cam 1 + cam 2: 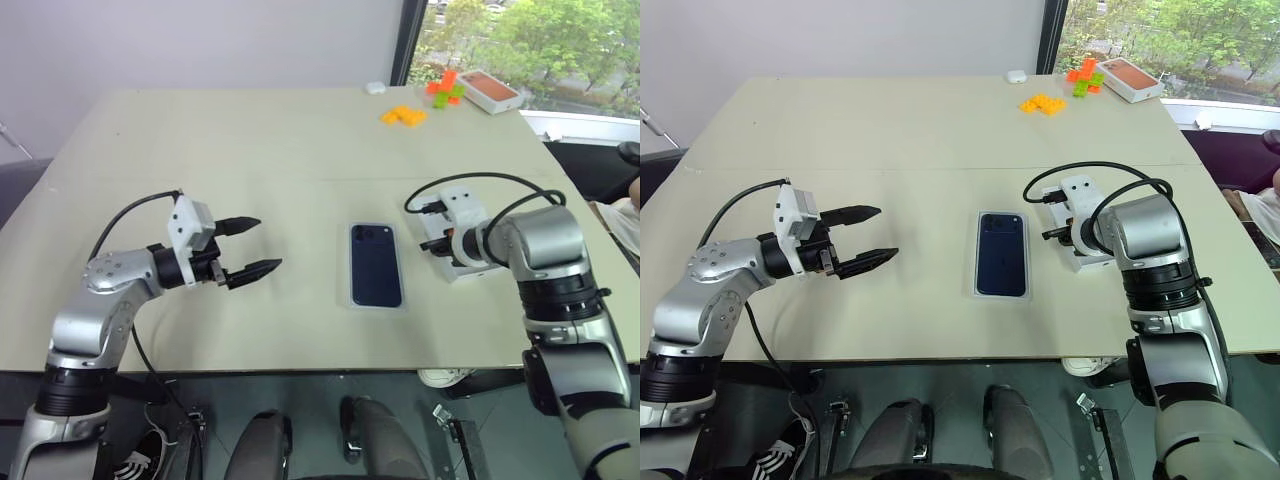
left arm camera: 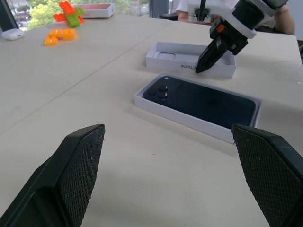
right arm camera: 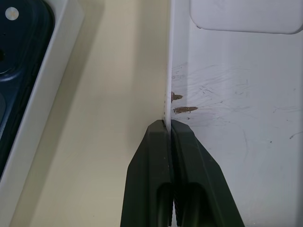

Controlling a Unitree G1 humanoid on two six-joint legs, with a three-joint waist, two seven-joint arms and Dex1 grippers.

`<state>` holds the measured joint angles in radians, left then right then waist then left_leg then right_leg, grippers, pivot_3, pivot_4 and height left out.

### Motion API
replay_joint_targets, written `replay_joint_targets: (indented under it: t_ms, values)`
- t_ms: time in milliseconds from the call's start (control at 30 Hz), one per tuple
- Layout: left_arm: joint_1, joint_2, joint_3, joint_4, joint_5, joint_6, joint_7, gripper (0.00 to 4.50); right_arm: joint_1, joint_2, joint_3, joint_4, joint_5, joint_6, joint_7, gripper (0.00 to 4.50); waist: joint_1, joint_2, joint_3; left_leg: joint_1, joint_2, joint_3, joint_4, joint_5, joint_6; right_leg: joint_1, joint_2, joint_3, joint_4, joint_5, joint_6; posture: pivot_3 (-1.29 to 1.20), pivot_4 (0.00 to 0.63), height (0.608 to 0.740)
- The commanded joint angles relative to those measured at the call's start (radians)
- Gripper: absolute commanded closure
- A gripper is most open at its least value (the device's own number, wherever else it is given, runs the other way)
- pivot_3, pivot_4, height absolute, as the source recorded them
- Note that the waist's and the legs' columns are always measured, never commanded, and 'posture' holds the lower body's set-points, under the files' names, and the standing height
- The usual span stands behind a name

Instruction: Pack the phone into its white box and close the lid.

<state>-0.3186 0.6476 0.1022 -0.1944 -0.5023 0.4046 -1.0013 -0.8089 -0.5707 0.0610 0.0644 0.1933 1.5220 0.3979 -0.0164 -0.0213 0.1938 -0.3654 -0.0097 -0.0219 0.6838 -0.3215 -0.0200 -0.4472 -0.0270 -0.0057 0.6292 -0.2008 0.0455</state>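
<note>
The dark navy phone lies camera side up inside the shallow white box in the middle of the table. Just to its right lies the white lid, open side up. My right gripper points down at it and is shut on the lid's long wall nearest the phone, one finger inside and one outside. My left gripper hovers level to the left of the phone, a hand's width away, open with nothing between its fingers.
At the far right corner stand an orange-topped box, orange and green blocks and a small white case. A person's arm shows past the table's right edge. Bare tabletop lies behind the left gripper.
</note>
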Motion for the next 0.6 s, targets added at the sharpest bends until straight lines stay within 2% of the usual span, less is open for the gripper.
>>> replay_joint_targets:
  t_ms: [33, 67, 100, 167, 233, 433, 600]
  values:
    - [-0.007, 0.004, 0.011, -0.027, -0.012, -0.02, -0.002, 0.0, -0.018, -0.007, -0.018, -0.016, 0.011, 0.005, -0.003, 4.44, 0.0, 0.0, 0.0, 0.0, 0.0, 0.0, 0.0, 0.0, 0.0, 0.0, 0.0, 0.0, 0.0, 0.0, 0.0, 0.0, 0.15, 0.74]
    - [-0.008, 0.004, 0.012, -0.026, -0.012, -0.021, -0.002, 0.0, -0.022, -0.007, -0.015, -0.01, 0.01, 0.002, -0.005, 4.44, 0.0, 0.0, 0.0, 0.0, 0.0, 0.0, 0.0, 0.0, 0.0, 0.0, 0.0, 0.0, 0.0, 0.0, 0.0, 0.0, 0.15, 0.74]
    - [-0.014, 0.0, 0.017, -0.011, -0.009, -0.027, 0.004, 0.0, -0.056, 0.048, -0.118, 0.008, 0.061, -0.088, 0.014, 4.44, 0.0, 0.0, 0.0, 0.0, 0.0, 0.0, 0.0, 0.0, 0.0, 0.0, 0.0, 0.0, 0.0, 0.0, 0.0, 0.0, 0.15, 0.74]
    - [-0.023, -0.006, 0.024, 0.01, -0.004, -0.037, 0.013, 0.0, -0.095, 0.101, -0.224, 0.036, 0.112, -0.227, 0.042, 4.44, -0.007, 0.001, 0.001, 0.0, 0.0, 0.001, 0.0, 0.0, 0.0, 0.0, 0.0, 0.0, 0.0, 0.0, 0.0, 0.0, 0.15, 0.74]
    - [-0.026, -0.008, 0.024, 0.017, -0.003, -0.04, 0.015, 0.0, -0.106, 0.119, -0.262, 0.061, 0.124, -0.26, 0.038, 4.44, -0.007, 0.002, 0.001, 0.001, 0.001, 0.002, 0.0, 0.0, 0.0, 0.0, 0.001, 0.001, 0.001, 0.001, 0.0, 0.0, 0.15, 0.74]
    - [-0.023, -0.011, 0.018, 0.014, -0.005, -0.044, 0.021, 0.0, -0.118, 0.126, -0.284, 0.1, 0.146, -0.301, 0.033, 4.44, 0.003, 0.002, 0.001, -0.001, 0.001, -0.001, -0.001, 0.0, 0.0, -0.001, 0.0, -0.001, 0.0, 0.0, 0.0, 0.0, 0.15, 0.74]
    - [-0.022, -0.011, 0.021, 0.012, -0.014, -0.037, 0.026, 0.0, -0.121, 0.128, -0.277, 0.109, 0.157, -0.324, 0.03, 4.44, 0.002, 0.002, 0.001, -0.009, 0.0, 0.002, 0.0, 0.0, 0.0, -0.01, -0.002, 0.0, 0.001, 0.001, 0.0, 0.0, 0.15, 0.74]
